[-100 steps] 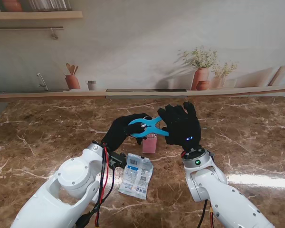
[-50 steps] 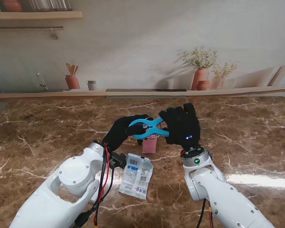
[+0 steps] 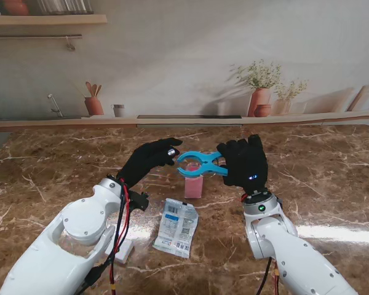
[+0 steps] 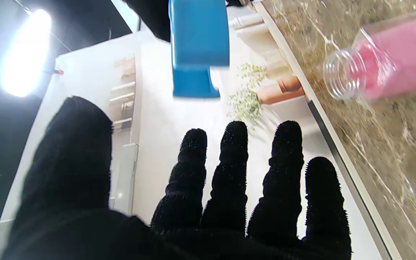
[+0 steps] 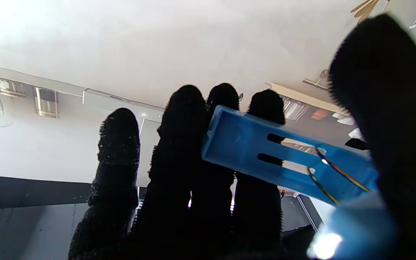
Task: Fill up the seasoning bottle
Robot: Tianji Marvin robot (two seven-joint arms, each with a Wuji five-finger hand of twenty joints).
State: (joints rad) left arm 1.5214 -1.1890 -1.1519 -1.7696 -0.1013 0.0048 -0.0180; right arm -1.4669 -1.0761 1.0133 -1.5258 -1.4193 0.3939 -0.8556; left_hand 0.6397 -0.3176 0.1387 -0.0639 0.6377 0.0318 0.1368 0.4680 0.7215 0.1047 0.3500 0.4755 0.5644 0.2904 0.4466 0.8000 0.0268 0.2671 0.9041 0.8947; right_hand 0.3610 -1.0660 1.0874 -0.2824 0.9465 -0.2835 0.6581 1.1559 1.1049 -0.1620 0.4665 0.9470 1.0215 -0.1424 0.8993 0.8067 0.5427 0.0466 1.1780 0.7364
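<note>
A clear seasoning bottle (image 3: pixel 194 185) with pink contents stands on the marble table (image 3: pixel 61 166), between my two hands; its cap is off, and the bare threaded mouth (image 4: pixel 339 80) shows in the left wrist view. A blue clip (image 3: pixel 200 165) hangs just above the bottle, and my right hand (image 3: pixel 244 163) is shut on its handle end, with the clip (image 5: pixel 284 159) pinched between thumb and fingers. My left hand (image 3: pixel 149 159) is open a little to the left of the clip's ring end, fingers (image 4: pixel 229 169) spread, touching nothing. The clip (image 4: pixel 199 47) floats beyond them.
A clear seasoning packet (image 3: pixel 177 226) with blue and white labels lies flat on the table nearer to me than the bottle. A small white object (image 3: pixel 123 249) sits under my left forearm. A ledge with plant pots (image 3: pixel 260 100) runs along the table's far edge.
My left hand has let go of the clip's ring end and drawn back to the left. The right hand has shifted slightly right, and the clip is still in it, now level.
</note>
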